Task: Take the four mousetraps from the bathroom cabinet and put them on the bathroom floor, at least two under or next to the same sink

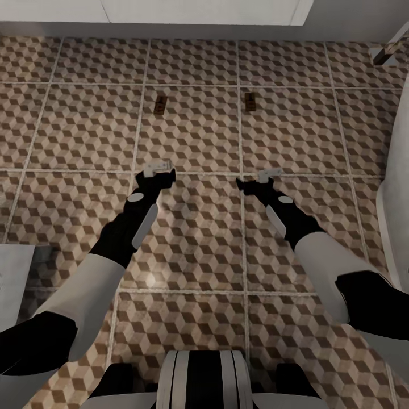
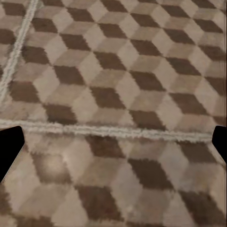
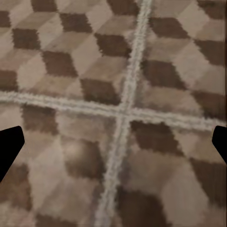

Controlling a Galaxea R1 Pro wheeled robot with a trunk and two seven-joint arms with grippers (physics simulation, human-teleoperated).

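Observation:
Two mousetraps lie flat on the cube-patterned bathroom floor (image 1: 193, 142): one mousetrap (image 1: 161, 104) to the left, the other mousetrap (image 1: 250, 101) to the right. Both are a short way in front of the white vanity front (image 1: 204, 11) of the sink, whose basin is out of view. My left gripper (image 1: 159, 168) hangs open over bare tile, nearer to me than the left trap. My right gripper (image 1: 258, 177) is open too, above a grout crossing. In the wrist views each gripper (image 2: 113, 146) (image 3: 113, 146) has its dark fingertips wide apart with only tile between them. The cabinet is partly in view.
A white curved body (image 1: 397, 170) rises along the right edge. A pale grey-white unit corner (image 1: 14, 272) sits at the lower left. A small white fixture (image 1: 392, 51) is at the top right. My base (image 1: 199, 380) is at the bottom.

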